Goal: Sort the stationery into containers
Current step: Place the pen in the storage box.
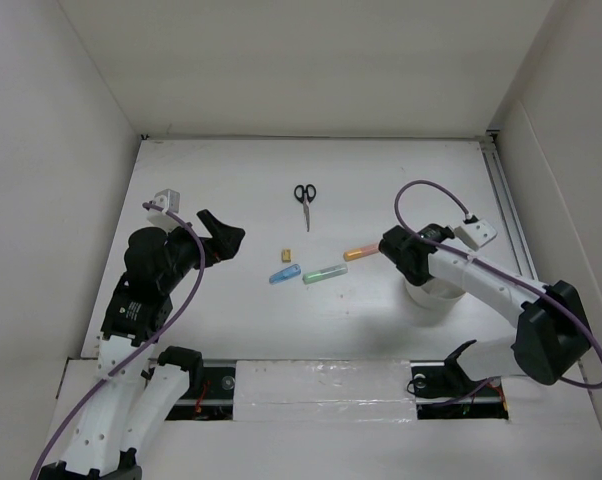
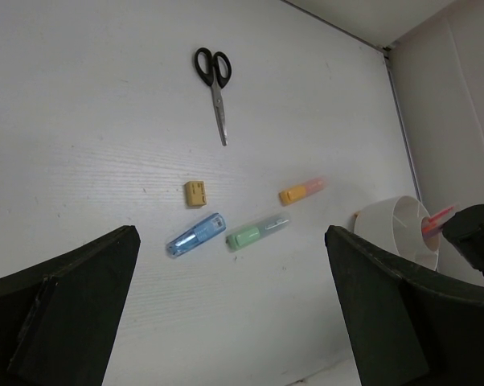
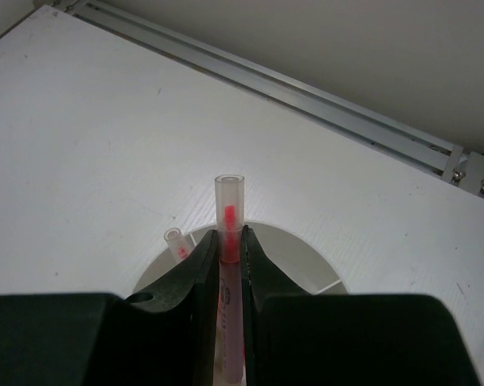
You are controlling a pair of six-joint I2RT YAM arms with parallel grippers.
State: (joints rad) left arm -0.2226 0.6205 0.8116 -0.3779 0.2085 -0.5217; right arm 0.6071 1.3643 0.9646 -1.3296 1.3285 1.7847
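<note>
My right gripper [image 3: 228, 241] is shut on a thin pen [image 3: 229, 201] with a clear cap and a red tip. It holds the pen over the round white cup [image 3: 294, 249]. A second pen [image 3: 175, 241] leans inside the cup at the left. On the table lie black-handled scissors [image 1: 304, 195], a yellow block [image 1: 285, 254], a blue marker [image 1: 284, 273], a green marker [image 1: 324, 273] and an orange marker [image 1: 358, 252]. My left gripper [image 1: 221, 238] hangs open above the table, left of the markers, with nothing between its fingers [image 2: 73, 289].
A metal rail [image 1: 509, 210] runs along the table's right edge, close behind the cup [image 1: 433, 297]. White walls enclose the table on the left, back and right. A purple cable [image 1: 421, 190] loops above the right arm.
</note>
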